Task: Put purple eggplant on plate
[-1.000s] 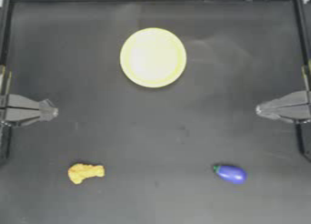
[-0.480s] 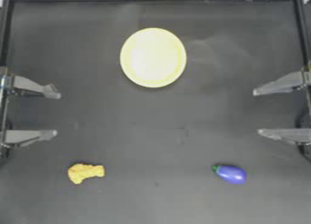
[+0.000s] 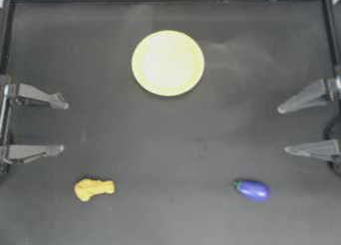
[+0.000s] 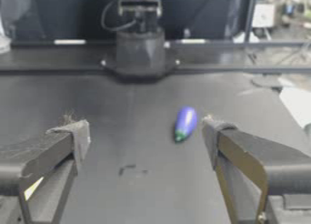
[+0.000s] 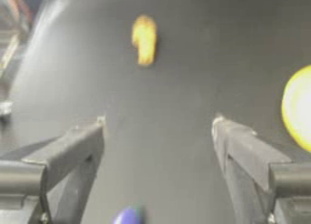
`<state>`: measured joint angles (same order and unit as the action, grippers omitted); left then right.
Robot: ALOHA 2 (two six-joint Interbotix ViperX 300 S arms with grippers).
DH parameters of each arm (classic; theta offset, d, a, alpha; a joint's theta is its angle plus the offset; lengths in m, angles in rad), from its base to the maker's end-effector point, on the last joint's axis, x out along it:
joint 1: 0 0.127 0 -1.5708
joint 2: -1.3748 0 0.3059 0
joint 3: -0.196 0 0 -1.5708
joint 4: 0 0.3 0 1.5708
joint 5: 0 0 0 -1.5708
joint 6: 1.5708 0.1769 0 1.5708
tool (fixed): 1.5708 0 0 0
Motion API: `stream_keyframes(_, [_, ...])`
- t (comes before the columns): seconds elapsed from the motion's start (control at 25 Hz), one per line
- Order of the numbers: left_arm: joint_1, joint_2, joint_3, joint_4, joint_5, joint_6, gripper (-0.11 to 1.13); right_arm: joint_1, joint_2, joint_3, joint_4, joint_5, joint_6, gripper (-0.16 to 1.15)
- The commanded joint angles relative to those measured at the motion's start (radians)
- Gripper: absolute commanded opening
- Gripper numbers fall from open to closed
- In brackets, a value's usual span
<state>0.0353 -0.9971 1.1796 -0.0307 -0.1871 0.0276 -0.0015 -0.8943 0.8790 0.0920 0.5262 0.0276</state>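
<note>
1. Top view: both grippers spread wide since a moment ago, left gripper [image 3: 61,127] at the left edge, right gripper [image 3: 285,129] at the right edge, ready for a pick. Eggplant [image 3: 253,190] untouched, near the right gripper, well apart from the plate [image 3: 167,63]; yellow food piece [image 3: 93,188] opposite.
2. Left wrist: wide jaws, eggplant [image 4: 184,123] far off on the dark table [image 4: 133,173].
3. Right wrist: wide, nothing held; eggplant [image 5: 126,216] close.
</note>
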Motion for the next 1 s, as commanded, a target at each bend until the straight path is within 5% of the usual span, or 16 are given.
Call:
stream_keyframes(0.04, [0.006,0.02,-0.023,-0.008,0.0,0.002,1.02,0.023,0.094,-0.1,-0.006,0.164,0.051,0.98])
stream_keyframes(0.52, [0.031,0.02,-0.028,-0.017,0.018,0.002,1.02,0.281,0.327,-0.216,-0.327,0.434,0.457,0.97])
stream_keyframes(1.0, [0.035,0.014,-0.021,-0.017,0.038,0.0,1.02,0.359,0.515,-0.199,-0.302,0.41,0.609,0.97])
